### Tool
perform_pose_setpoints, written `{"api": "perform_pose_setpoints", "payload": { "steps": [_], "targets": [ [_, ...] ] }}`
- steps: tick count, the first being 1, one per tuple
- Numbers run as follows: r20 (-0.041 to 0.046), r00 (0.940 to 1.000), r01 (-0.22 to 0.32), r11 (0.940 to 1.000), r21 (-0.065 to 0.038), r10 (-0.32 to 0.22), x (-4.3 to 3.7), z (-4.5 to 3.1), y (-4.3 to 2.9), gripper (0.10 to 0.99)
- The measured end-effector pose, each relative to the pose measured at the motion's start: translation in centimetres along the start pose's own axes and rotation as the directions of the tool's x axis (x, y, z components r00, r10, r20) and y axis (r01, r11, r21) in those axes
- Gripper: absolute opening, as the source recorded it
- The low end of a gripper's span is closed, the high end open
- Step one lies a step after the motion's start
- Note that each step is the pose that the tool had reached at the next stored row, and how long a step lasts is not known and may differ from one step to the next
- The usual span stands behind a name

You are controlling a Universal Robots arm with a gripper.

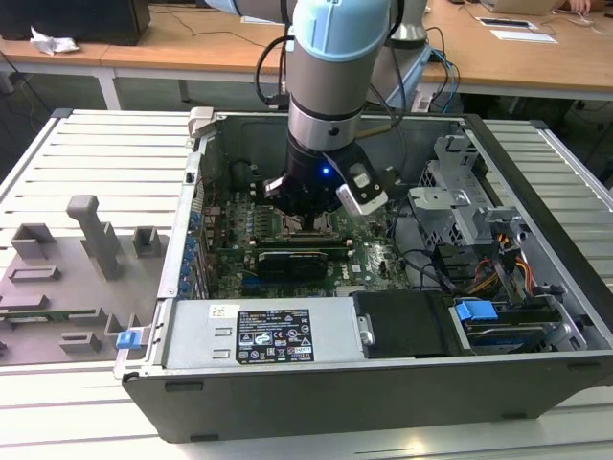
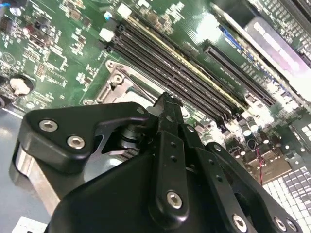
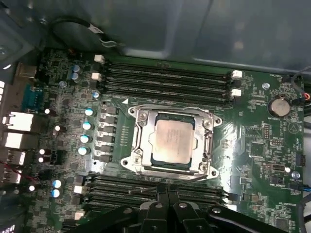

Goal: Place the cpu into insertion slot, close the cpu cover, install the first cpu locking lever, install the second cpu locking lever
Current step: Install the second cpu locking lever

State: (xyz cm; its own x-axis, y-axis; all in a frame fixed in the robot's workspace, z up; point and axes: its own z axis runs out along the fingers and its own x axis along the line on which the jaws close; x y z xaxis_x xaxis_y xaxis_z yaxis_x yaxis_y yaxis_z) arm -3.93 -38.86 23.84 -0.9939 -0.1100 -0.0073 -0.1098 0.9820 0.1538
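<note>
In the first wrist view the cpu (image 3: 172, 141), a dull silvery square chip, lies flat in the insertion slot (image 3: 171, 172) on the green board. The cpu cover (image 3: 142, 127) is down around it as a silvery frame. A thin wire lever (image 3: 197, 177) runs along the socket edge closest to my gripper (image 3: 167, 193). Its black fingers are pressed together just off that edge. In the exterior view the gripper (image 1: 310, 222) is low over the socket inside the open computer case. In the second wrist view one black finger (image 2: 166, 111) hides most of the socket's silvery rim (image 2: 112, 88).
Long black memory slots (image 3: 165, 80) flank the socket on two sides, and also appear in the second wrist view (image 2: 175, 65). A black card (image 1: 292, 261) stands near the socket. The case wall (image 1: 196, 220), drive cage (image 1: 460, 201) and cable bundle (image 1: 479, 268) surround the board.
</note>
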Motion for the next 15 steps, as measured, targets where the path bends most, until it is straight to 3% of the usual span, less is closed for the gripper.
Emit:
{"api": "perform_pose_setpoints", "payload": {
  "steps": [5,9,10,11,13,15],
  "targets": [
    [0.0012,1.0,0.0,1.0,-0.01,0.0,0.68,0.12,-0.09,0.106],
    [0.0013,1.0,0.0,0.9999,-0.012,0.0,0.78,1.78,-0.35,0.106],
    [0.0028,1.0,0.0,0.9997,-0.026,0.0,0.83,1.9,-0.62,0.106],
    [0.0061,1.0,0.001,0.9985,-0.055,0.0,0.89,1.84,-1.1,0.106],
    [0.0085,1.0,0.001,0.9971,-0.076,0.0,1.1,1.72,-1.83,0.106],
    [0.0112,0.9999,0.002,0.9949,-0.101,0.0,1.43,1.69,-2.0,0.106]
  ]
}}
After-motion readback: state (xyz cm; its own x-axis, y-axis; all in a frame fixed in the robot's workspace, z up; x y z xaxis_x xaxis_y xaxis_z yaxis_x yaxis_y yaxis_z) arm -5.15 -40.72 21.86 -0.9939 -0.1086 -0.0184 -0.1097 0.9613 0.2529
